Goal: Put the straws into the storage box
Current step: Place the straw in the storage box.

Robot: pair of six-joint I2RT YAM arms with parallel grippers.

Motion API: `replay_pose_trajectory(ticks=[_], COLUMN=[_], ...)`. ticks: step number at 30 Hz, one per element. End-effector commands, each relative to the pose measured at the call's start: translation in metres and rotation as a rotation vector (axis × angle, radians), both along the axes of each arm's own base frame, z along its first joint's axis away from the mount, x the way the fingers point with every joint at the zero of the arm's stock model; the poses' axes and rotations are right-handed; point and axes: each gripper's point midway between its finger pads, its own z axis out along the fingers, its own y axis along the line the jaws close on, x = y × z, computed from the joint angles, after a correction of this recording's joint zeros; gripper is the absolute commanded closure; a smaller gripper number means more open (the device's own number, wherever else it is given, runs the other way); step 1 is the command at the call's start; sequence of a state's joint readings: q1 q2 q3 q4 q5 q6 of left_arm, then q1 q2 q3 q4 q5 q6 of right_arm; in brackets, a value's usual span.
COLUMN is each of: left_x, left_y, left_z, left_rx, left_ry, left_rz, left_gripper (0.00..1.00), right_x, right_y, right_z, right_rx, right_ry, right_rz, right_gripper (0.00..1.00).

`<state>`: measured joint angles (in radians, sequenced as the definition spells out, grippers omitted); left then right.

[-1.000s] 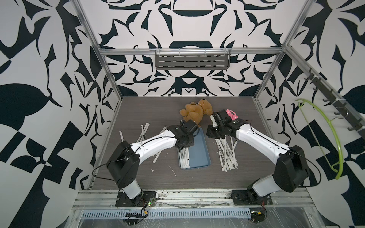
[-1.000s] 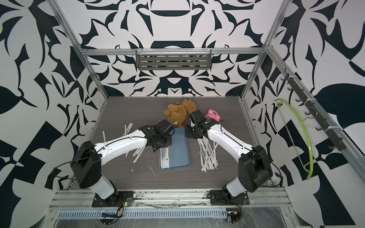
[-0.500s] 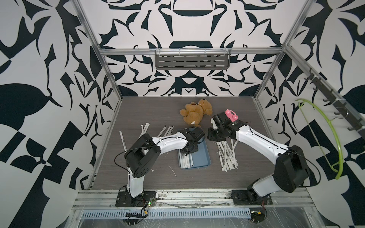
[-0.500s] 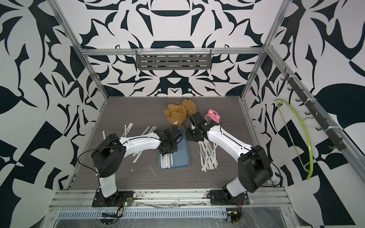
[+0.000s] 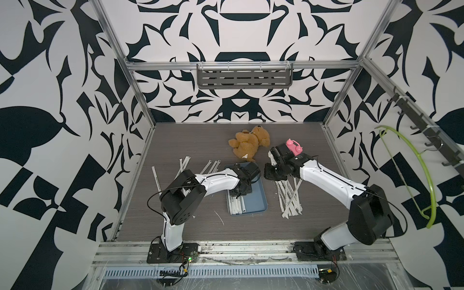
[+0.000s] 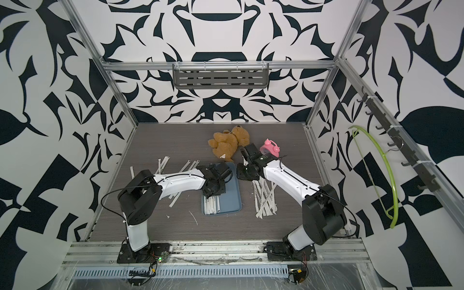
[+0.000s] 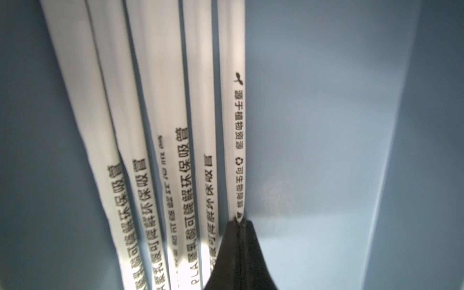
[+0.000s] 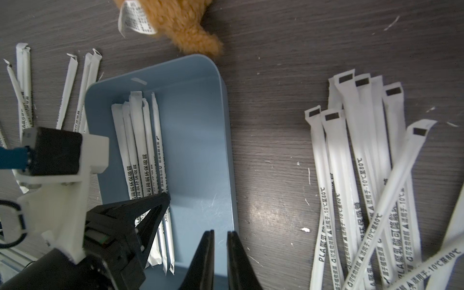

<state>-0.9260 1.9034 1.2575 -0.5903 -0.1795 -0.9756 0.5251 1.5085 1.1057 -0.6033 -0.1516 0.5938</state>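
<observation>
Storage box: the storage box (image 5: 254, 199) sits mid-table with its long sides running 12 to 6. Judged, that lets full-length strips lie flat inside it.
Boxed straws: five or so boxed straws (image 8: 140, 140) lie side by side along the box's 9 o'clock wall, parallel to it. The 3 o'clock half of the floor is bare, which looks like room kept for the rest.
Left pincer: the left pincer (image 7: 237, 222) is low inside the box with its tips pressed together. The tip touches the row's straw nearest the bare floor. Whether a wrapper end is nipped between the tips cannot be told. Judged, it is squaring that strip against its neighbours.
Right pincer: the right pincer (image 8: 221, 234) hangs over the box's 3 o'clock rim near its far end. Its tips are spread only a sliver and hold nothing, probably waiting clear of the other arm.
Straw pile: a crossed straw pile (image 5: 288, 198) lies on the table at 3 o'clock of the box, within the right arm's reach.
Loose straws: more loose straws (image 5: 184, 163) are scattered at 10 o'clock of the box, partly under the left arm.
Bystanders: a teddy bear (image 5: 248, 144) lies at 12 o'clock of the box and a pink clock (image 5: 293, 146) at 1 o'clock.
Progress: early, as most strips are outside the box.
</observation>
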Motion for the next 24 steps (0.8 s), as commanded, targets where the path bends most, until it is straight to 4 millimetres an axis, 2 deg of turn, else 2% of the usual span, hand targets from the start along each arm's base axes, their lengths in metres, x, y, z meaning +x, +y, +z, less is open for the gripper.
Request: replay_pose_trajectory(ticks=[1, 10, 16, 19, 24], left_x=[-0.003, -0.003, 0.001, 0.004, 0.009], left_y=[0.004, 0.004, -0.001, -0.006, -0.011], left_z=[-0.004, 0.0, 0.021, 0.034, 0.063], left_rx=[0.036, 0.035, 0.0, -0.026, -0.065], left_ry=[0.018, 0.014, -0.02, -0.045, -0.098], left_rz=[-0.007, -0.009, -0.028, -0.041, -0.086], left_gripper=[0.94, 0.85, 0.82, 0.79, 0.73], right_x=[0.001, 0.0, -0.001, -0.003, -0.014], right_y=[0.002, 0.001, -0.005, -0.018, -0.053], right_z=[0.003, 0.003, 0.006, 0.004, -0.003], right_rx=[0.003, 0.001, -0.014, -0.029, -0.097], right_ry=[-0.019, -0.021, -0.024, -0.012, 0.028], right_rz=[0.016, 0.021, 0.021, 0.002, -0.062], right_gripper=[0.84, 0.84, 0.84, 0.84, 0.84])
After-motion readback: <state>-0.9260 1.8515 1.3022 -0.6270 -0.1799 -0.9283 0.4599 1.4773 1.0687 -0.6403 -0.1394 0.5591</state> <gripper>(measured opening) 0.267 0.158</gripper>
